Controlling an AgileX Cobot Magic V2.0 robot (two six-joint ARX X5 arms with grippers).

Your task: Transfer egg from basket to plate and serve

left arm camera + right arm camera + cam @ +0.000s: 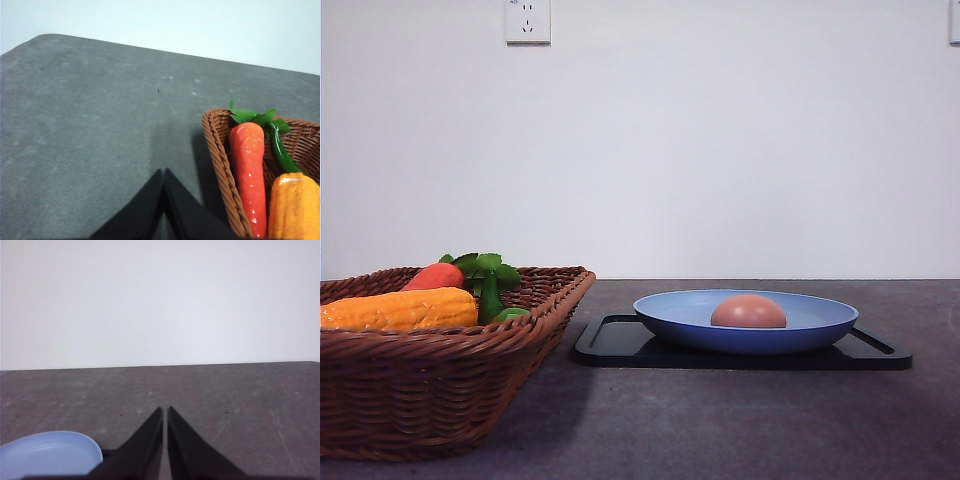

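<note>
Most of the task can be judged done from how things lie. The grey tabletop [740, 430] carries everything, and the largest item on it, the wicker basket [440, 385], is seen in the left wrist view just beside the left gripper [164, 172], off to one side of its jaws; a corn cob [400, 309], a carrot [248, 172] and a green vegetable [281, 152] are left in it, and no egg can be seen there. A black tray [620, 345] is set beside the basket, and the blue plate [745, 330] is rested on it; in the right wrist view the plate's rim [50, 455] is found close beside the right gripper [165, 412], slightly behind its tips. The egg [748, 312] is already laid in the middle of the plate, so the transfer is taken as complete. Both pairs of jaws are pressed together with nothing between them and are held above bare tabletop. Only the serving is judged to be left, if the plate is still to be presented.
</note>
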